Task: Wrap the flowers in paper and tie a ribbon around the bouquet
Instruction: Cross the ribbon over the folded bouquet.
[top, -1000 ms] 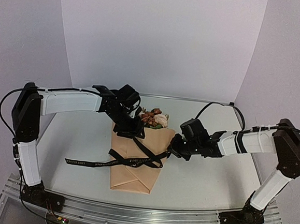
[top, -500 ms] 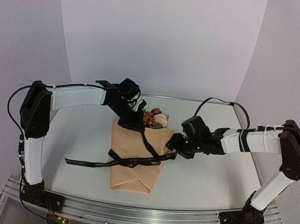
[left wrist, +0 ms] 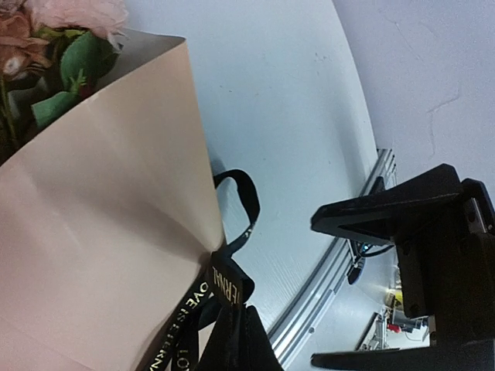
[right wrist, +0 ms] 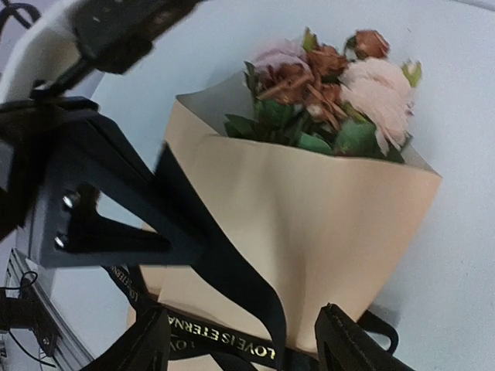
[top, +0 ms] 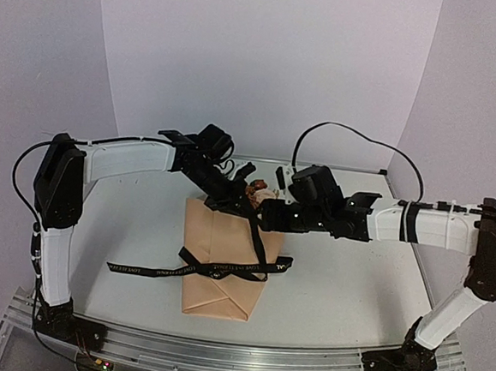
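Ribbon-tying under way — left hand (top: 232,203) pinches the ribbon (top: 181,270) above the bouquet (top: 222,245); right hand (top: 265,214), spread wide, likely takes the strand next.

The bouquet (top: 222,265) lay mid-worktop (top: 352,280), flowers (right wrist: 332,93) toward the far edge, the ribbon (top: 151,270) crossing over it from left to right. The left claw (top: 233,200) stood at its far end left of the flowers, the right claw (top: 268,215) just right of them.
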Tool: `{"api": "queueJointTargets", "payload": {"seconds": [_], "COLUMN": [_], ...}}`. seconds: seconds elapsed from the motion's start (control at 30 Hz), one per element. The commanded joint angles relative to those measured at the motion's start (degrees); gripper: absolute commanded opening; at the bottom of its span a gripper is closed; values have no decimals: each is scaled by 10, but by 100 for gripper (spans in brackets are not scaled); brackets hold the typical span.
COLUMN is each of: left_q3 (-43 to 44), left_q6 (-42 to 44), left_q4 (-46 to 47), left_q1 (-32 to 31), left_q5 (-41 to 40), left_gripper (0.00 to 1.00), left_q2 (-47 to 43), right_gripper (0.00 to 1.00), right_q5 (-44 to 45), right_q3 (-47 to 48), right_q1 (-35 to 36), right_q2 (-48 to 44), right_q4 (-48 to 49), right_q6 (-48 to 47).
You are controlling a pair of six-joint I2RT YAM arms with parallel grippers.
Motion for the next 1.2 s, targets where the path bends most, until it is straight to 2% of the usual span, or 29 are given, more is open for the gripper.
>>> {"api": "queueJointTargets", "payload": {"seconds": [0.0,0.1,0.47,0.57,0.6,0.77,0.83,0.93,1.0,1.07,1.17], "left_q3": [26,21,15,13,13,3,-5,-27,-60,-95,-131], "left_q6": [19,12,0,-3,-4,-6,-4,-2,-10,-24,-25], "left_q4": [19,28,50,55,55,55,50,59,82,117,140], "left_q1": [1,7,26,30,31,35,36,40,52,66,75], "left_q5": [64,67,80,82,81,69,50,8,-8,-18,-18], "left_gripper": [0,0,0,0,0,2,12,43,59,66,68], "left_q2": [-11,-16,-25,-26,-27,-30,-33,-58,-84,-119,-146], "right_gripper": [65,58,51,46,44,17,2,0,0,0,0], "right_q5": [-21,-16,-37,-35,-31,5,26,50,50,53,58], "right_q3": [66,88,82,75,73,72,80,86,73,60,48], "right_q1": [-1,0,6,6,6,6,6,6,6,6,5], "right_q2": [53,75,90,93,94,95,91,86,76,65,50], "right_q4": [15,1,-5,-3,-3,-7,-31,-81,-91,-100,-111], "right_q6": [-70,-69,-62,-52,-48,-17,5,53,88,113,178]}}
